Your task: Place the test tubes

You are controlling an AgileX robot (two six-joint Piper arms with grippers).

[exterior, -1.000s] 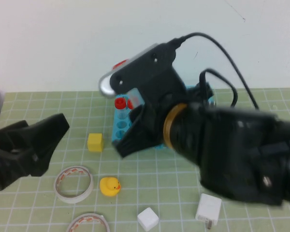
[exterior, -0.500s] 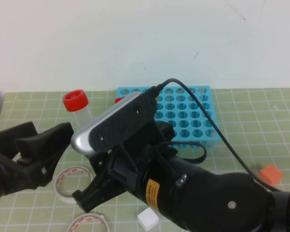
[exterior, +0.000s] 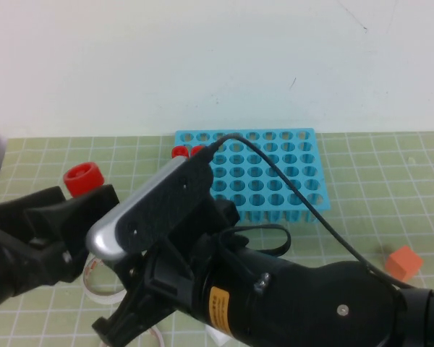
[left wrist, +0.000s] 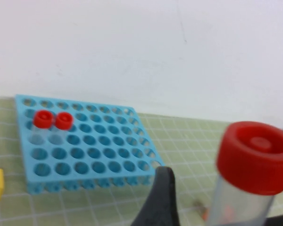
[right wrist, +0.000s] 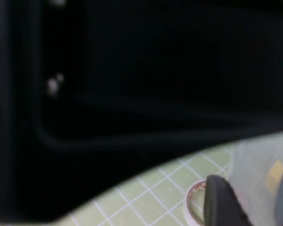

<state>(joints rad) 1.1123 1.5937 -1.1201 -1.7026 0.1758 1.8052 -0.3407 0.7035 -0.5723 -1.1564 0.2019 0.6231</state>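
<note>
Test tube [left wrist: 249,181] — clear, red-capped | right gripper [right wrist: 254,205], near left, apparently holds it | left gripper [exterior: 72,210] wide, alongside

soft, even light keeps the scene bright; its source cannot be told, and shadows are faint. in the high view the right arm [exterior: 275,289] is a sharp dark mass beside the left gripper [exterior: 76,210]. the test tube [left wrist: 254,174] between that gripper's fingers is out of focus. around the right gripper [right wrist: 254,202] nearly everything is black and smeared.
</note>
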